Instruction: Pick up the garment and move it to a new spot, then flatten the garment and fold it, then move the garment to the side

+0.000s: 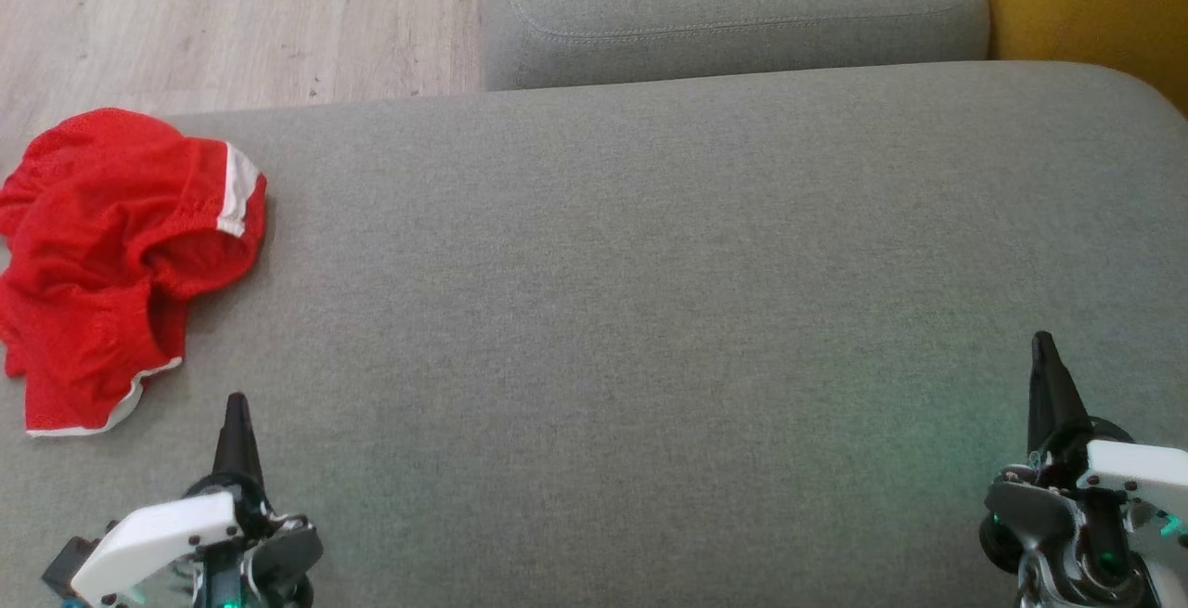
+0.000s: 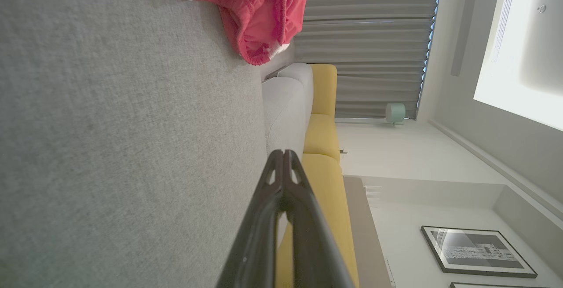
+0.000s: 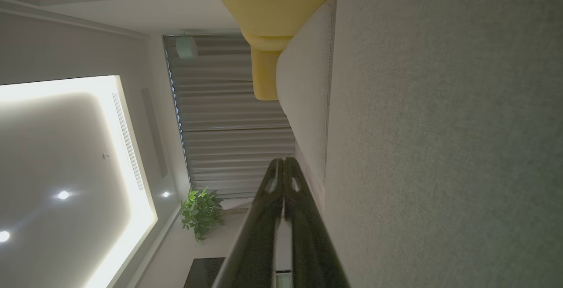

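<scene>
Red mesh garment [image 1: 121, 265] with white trim is lying crumpled at the far left side of the big grey cushion [image 1: 650, 311], not flattened or folded at all. At the lower left the left claw [image 1: 237, 408] has its fingers pinched fully together with nothing in them, near the garment but not touching it. Over at the lower right the right claw [image 1: 1045, 348] is well apart from it, also closed tight and empty. There's wood floor [image 1: 186, 14] at the top left

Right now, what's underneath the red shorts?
The red shorts lie crumpled on the grey cushion, at its left edge. Whether anything else hides beneath them cannot be seen; the cloth covers it.
</scene>
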{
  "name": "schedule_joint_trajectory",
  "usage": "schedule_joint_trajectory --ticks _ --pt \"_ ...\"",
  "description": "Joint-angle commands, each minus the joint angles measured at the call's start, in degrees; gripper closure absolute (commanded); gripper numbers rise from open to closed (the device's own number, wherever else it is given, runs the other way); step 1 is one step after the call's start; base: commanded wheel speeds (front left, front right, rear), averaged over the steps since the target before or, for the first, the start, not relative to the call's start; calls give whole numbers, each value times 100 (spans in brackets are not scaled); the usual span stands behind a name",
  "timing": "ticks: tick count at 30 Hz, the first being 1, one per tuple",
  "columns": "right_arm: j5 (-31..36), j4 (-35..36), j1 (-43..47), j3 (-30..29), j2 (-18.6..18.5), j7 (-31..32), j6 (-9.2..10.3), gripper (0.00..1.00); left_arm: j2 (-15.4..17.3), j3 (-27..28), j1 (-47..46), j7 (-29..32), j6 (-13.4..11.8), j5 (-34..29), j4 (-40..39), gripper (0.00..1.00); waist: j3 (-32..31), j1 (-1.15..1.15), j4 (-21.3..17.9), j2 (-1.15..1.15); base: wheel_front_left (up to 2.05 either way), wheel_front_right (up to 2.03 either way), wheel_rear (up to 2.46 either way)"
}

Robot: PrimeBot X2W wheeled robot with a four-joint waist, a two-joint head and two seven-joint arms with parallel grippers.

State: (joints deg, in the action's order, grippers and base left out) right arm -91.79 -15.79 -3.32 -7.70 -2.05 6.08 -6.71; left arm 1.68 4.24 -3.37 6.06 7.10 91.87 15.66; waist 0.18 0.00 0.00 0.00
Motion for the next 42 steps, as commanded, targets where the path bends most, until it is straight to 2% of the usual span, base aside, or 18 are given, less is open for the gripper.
schedule_joint_trajectory --ticks 1,22,23,25,26,27,28,42 --pt "-41 177 -287 121 -83 38 -78 100 120 226 -281 40 39 32 -164 100 0 0 0 0 0 0 0" --pt "-41 177 -287 121 -83 38 -78 100 120 226 -281 40 39 32 -164 100 0 0 0 0 0 0 0" --pt "0 0 0 1 0 -1 0 0 0 0 0 0 0 0 0 0 0 0 0 0 0 0 0" --pt "4 -36 9 3 4 -3 3 0 -7 -13 8 -4 -4 -2 41 0 0 0 0 0 0 0 0" --pt "5 -105 43 9 11 -4 13 100 -21 -29 39 -7 -5 -2 115 100 0 0 0 0 0 0 0" --pt "5 -201 95 10 25 -5 18 100 -39 -41 91 -8 -5 -3 203 100 0 0 0 0 0 0 0" --pt "5 -302 168 11 39 -5 18 0 -56 -52 165 -8 -5 -3 300 0 0 0 0 0 0 0 0" --pt "320 -197 289 100 34 -247 7 0 -45 -213 268 -249 -17 -271 138 0 -21 0 -2 0 0 0 0"
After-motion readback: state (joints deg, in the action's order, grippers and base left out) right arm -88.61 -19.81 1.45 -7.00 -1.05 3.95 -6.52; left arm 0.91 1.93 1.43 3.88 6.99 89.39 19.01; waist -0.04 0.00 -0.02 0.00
